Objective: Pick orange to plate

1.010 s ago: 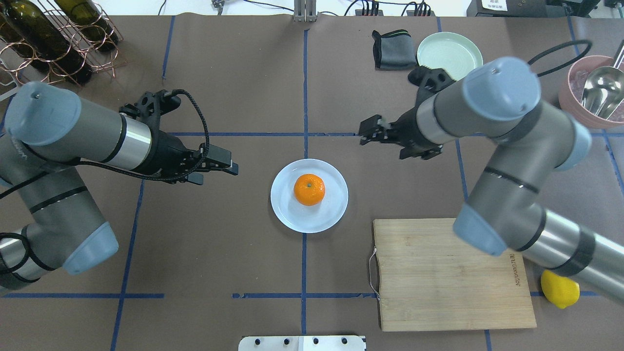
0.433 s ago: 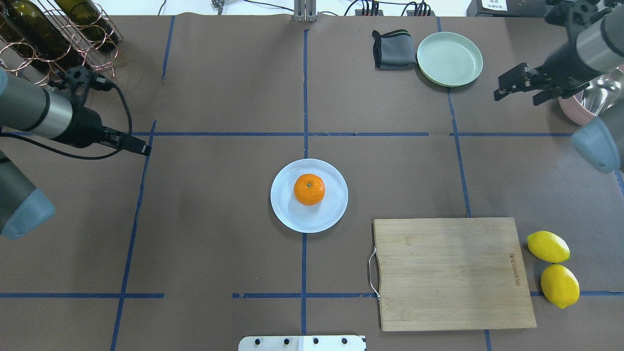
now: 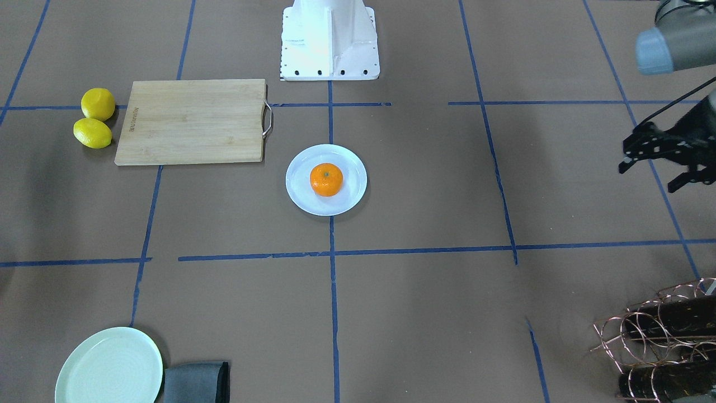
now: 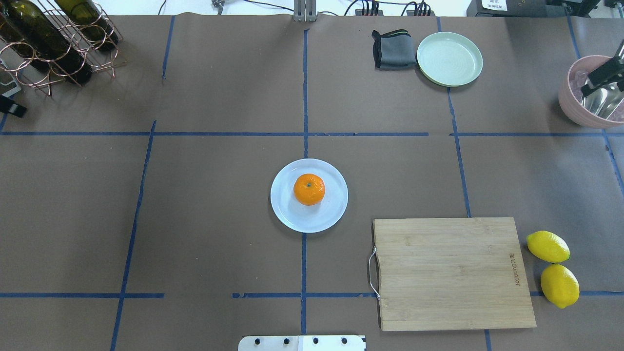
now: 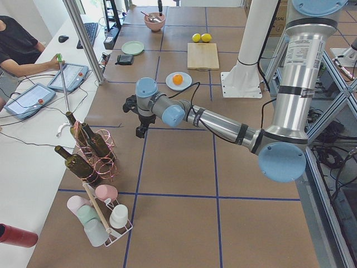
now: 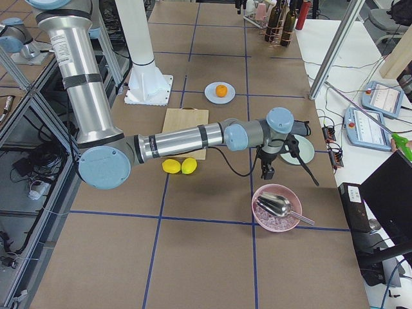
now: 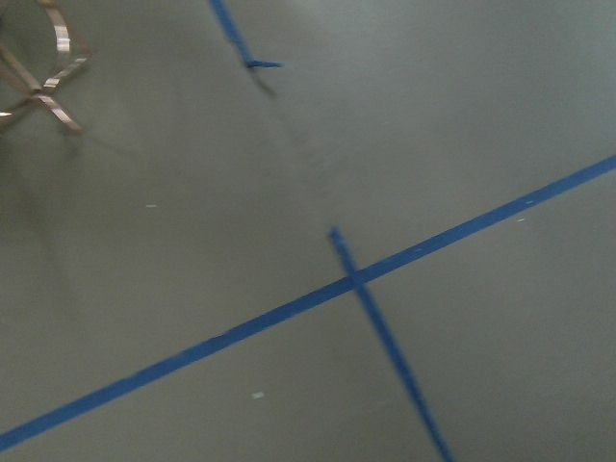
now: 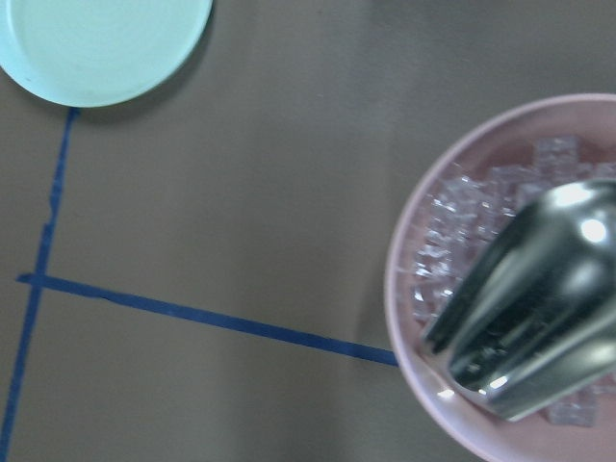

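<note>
The orange [image 4: 309, 189] sits on the pale bluish-white plate [image 4: 312, 220] at the table's middle, stem dimple up; the front view shows the same orange [image 3: 326, 179] and plate [image 3: 337, 207]. No gripper touches either. My left gripper [image 3: 646, 179] hangs open and empty far out at the table's left side, near the wine rack. Only one of its fingertips [image 4: 13, 110] shows in the overhead view. My right gripper [image 4: 588, 84] is open and empty at the far right edge, over the pink bowl.
A wooden cutting board [image 4: 453, 273] lies front right, with two lemons [image 4: 548, 246] beside it. A pale green plate [image 4: 449, 58] and a grey cloth [image 4: 394, 49] are at the back. The pink bowl [image 4: 575, 108] holds ice and a metal scoop. A bottle rack [image 4: 53, 44] stands back left.
Both arms have swung outward from near the plate to the table's left and right edges. The orange and the plate have not moved.
</note>
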